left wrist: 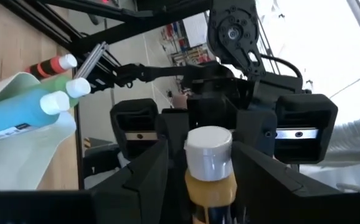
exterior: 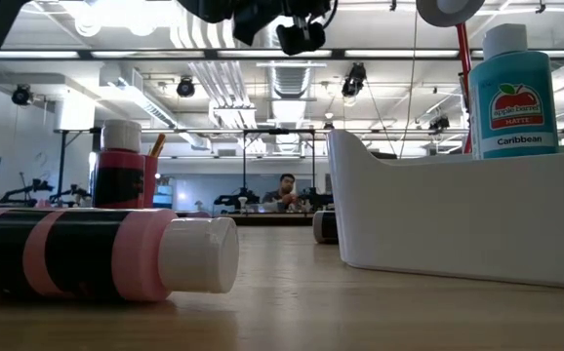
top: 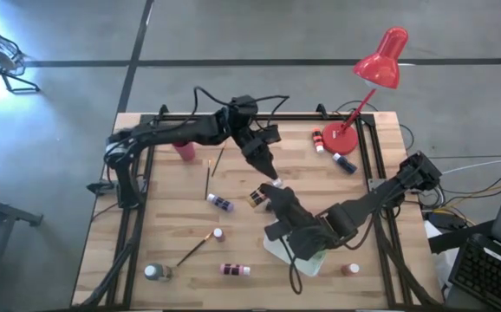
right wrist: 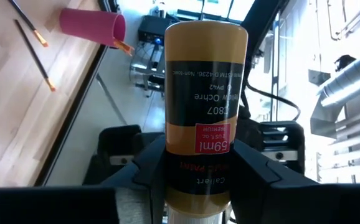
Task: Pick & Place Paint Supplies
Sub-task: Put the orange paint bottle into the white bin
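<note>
A yellow-ochre paint bottle [top: 257,197] with a black label and white cap hangs in the air over the table's middle, lying roughly level. My left gripper [top: 271,177] reaches it from the far left and my right gripper [top: 278,199] from the near right. Only the right one is shut on it, and they face each other. The bottle shows at the bottom middle of the left wrist view [left wrist: 210,180] and fills the right wrist view [right wrist: 205,93]. Other bottles [top: 221,203] [top: 235,269] [top: 155,272] and paintbrushes [top: 208,180] [top: 197,248] lie on their sides on the wood. My left gripper is still part open, with the ochre body just below the cap [left wrist: 211,196] between its two fingers. It comes in level from the far left and lies across the bottle. The bottle is lifted clear, cap toward the far right. My right gripper pinches the bottle at its cap end [right wrist: 200,186], where the label stops. It comes in level from the near right, across the bottle. The bottle's base [right wrist: 206,37] sticks out past the fingers.
A white tray [top: 313,260] near the front right holds a teal bottle [exterior: 511,93]. A red desk lamp [top: 363,95] stands at the far right with bottles [top: 318,139] [top: 344,162] by its foot. A pink cup [top: 185,151] is at the far left and a small bottle [top: 348,269] at the front right.
</note>
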